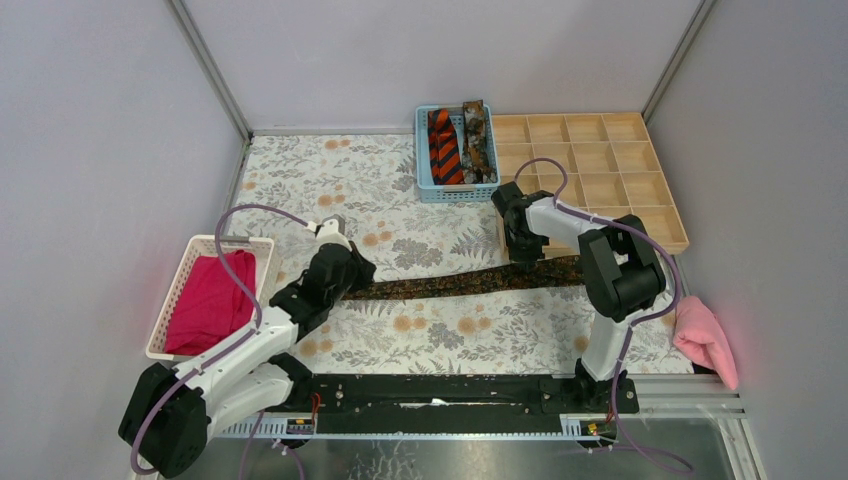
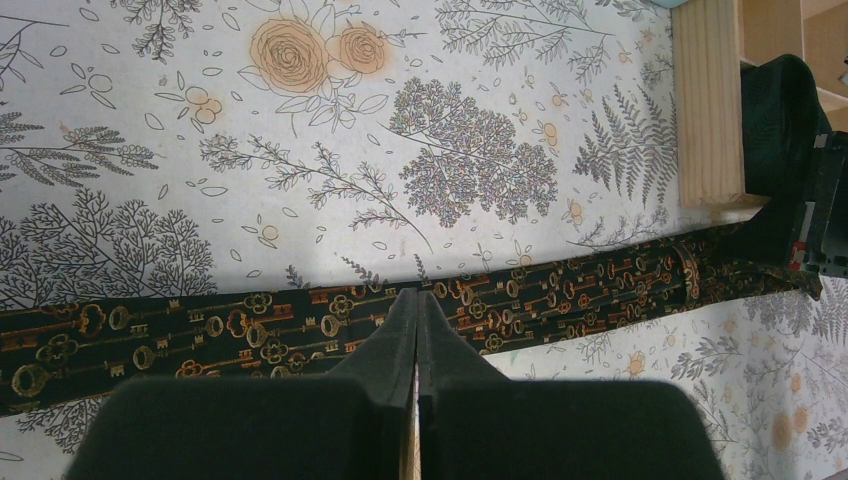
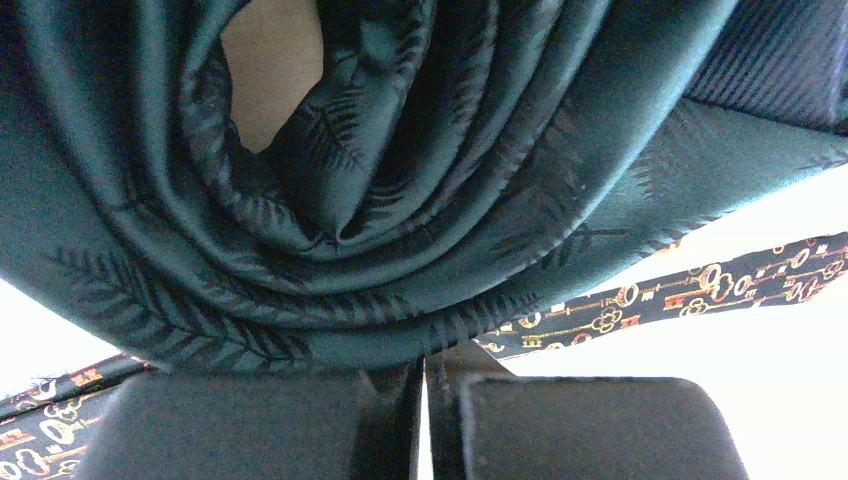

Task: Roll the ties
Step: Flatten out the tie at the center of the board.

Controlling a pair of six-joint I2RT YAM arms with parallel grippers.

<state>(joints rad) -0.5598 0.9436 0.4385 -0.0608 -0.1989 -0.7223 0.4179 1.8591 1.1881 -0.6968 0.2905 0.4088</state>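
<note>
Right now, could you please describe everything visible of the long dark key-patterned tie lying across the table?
The long dark fabric tie printed with gold and orange keys lies flat as a narrow strip across the floral tablecloth, between the arms. Its right end runs on flat past the right pincer; dark teal fern-patterned cloth is bunched beside it, by the wooden compartment tray. The shut left pincer is held above the strip; the shut right pincer meets the bunched cloth. Whether the right one pinches it is unclear.

magenta cloth (image 1: 212, 300) in white basket (image 1: 170, 305) | blue basket (image 1: 455, 192) beside wooden grid tray (image 1: 600, 165) | pink cloth (image 1: 705, 338) at floral mat (image 1: 400, 230) right edge
</note>
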